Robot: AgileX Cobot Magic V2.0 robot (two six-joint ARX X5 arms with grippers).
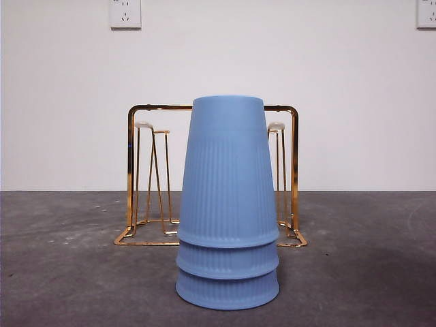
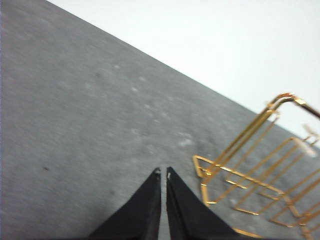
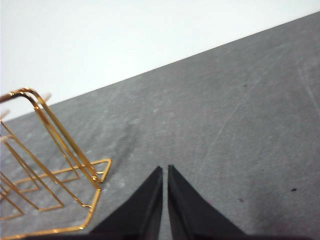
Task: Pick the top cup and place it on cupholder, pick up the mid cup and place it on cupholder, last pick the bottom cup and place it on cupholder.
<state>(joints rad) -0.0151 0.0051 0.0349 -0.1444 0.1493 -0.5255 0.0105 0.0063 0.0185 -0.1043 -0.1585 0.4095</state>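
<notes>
Three cups (image 1: 228, 204) nested, none on cupholder (image 1: 133, 177); left gripper (image 2: 163, 172) and right gripper (image 3: 165, 170) closed, empty; next: top cup (image 1: 228, 170).

Three blue ribbed plastic cups stand upside down, nested in one stack, on the grey desk (image 1: 61, 272) near its front edge: the top cup (image 1: 228, 170) sits over the mid cup (image 1: 228, 260), which sits over the bottom cup (image 1: 227, 291). Directly behind the stack stands the gold wire cupholder (image 1: 143, 177), its frame showing on both sides of the cups. Behind the desk rises a white wall (image 1: 61, 95) with two sockets, one (image 1: 125, 13) high on the left, another (image 1: 426, 13) at the right edge.
</notes>
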